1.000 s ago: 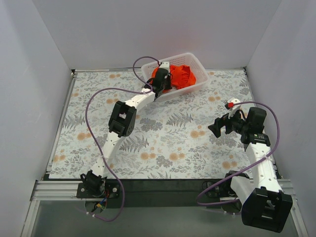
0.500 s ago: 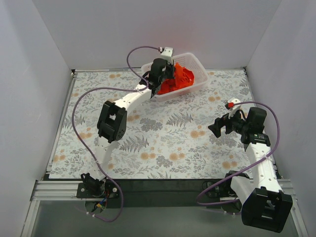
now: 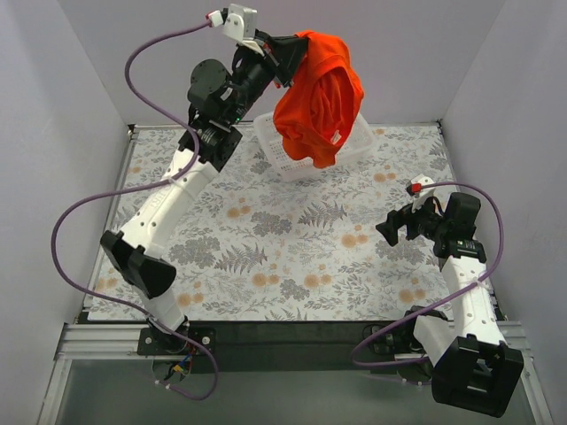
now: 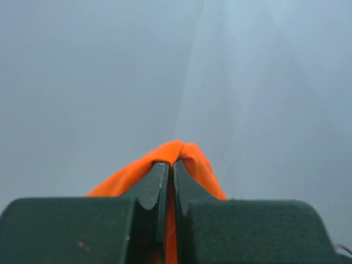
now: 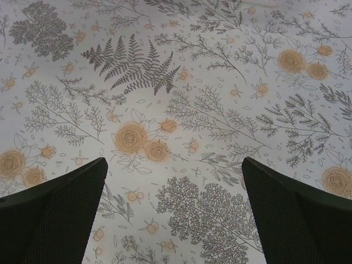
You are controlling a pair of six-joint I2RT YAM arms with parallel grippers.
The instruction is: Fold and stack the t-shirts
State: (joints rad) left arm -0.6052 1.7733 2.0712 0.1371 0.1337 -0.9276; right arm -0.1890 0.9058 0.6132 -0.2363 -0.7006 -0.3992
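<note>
Closest to the arms' bases, the right gripper (image 3: 386,228) hovers over the floral tablecloth (image 3: 292,239), well apart from the white mesh basket (image 3: 276,158) and on the near right of it. Its fingers are spread wide with nothing between them, and its wrist camera shows only printed ferns and orange blossoms under the gap. Farther back, the basket stands on the cloth close to the rear wall, slightly right of the middle. Only its left end and a piece of its right rim show, because the t-shirt (image 3: 319,97) hangs in front of the rest. The left arm reaches steeply up from its base, and the left gripper (image 3: 297,49) is held high, above the basket and toward its left end. This gripper is clenched on a fold of the orange-red cloth. In the wrist view the two dark fingers (image 4: 149,184) sit almost together, with a thin strip of fabric pinched between them and a small hump of cloth standing above the tips. From that grip the t-shirt droops in a crumpled bunch down toward the basket. Whether its lowest edge touches the rim cannot be told.
</note>
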